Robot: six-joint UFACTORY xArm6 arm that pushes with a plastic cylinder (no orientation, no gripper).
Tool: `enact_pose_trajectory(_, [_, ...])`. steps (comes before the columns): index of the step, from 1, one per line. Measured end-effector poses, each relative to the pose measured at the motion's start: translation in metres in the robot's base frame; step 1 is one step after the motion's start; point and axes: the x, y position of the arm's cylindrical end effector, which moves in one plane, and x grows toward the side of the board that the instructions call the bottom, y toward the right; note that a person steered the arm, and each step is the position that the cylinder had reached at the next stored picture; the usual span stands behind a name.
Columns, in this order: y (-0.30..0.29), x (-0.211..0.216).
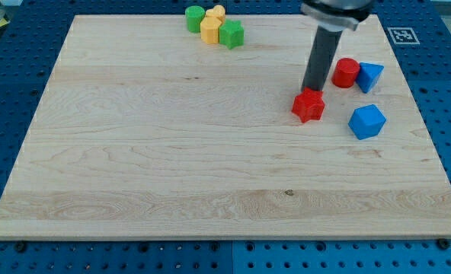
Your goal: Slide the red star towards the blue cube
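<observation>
Our dark rod comes down almost upright from the view's top right, and my tip (312, 89) rests against the upper edge of the red star (308, 105); the rod has no jaws and grips nothing. The red star lies on the wooden board (172, 152), just below the tip. The blue cube (366, 121) sits near the star, toward the view's right and slightly lower, not touching it
</observation>
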Motion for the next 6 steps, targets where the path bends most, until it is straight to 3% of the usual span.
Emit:
enact_pose_trajectory(2, [0.014, 0.022])
enact_pose_trajectory(4, [-0.097, 0.04])
enact_pose_trajectory(5, [-0.066, 0.069])
enact_pose_trajectory(6, [-0.016, 0.058])
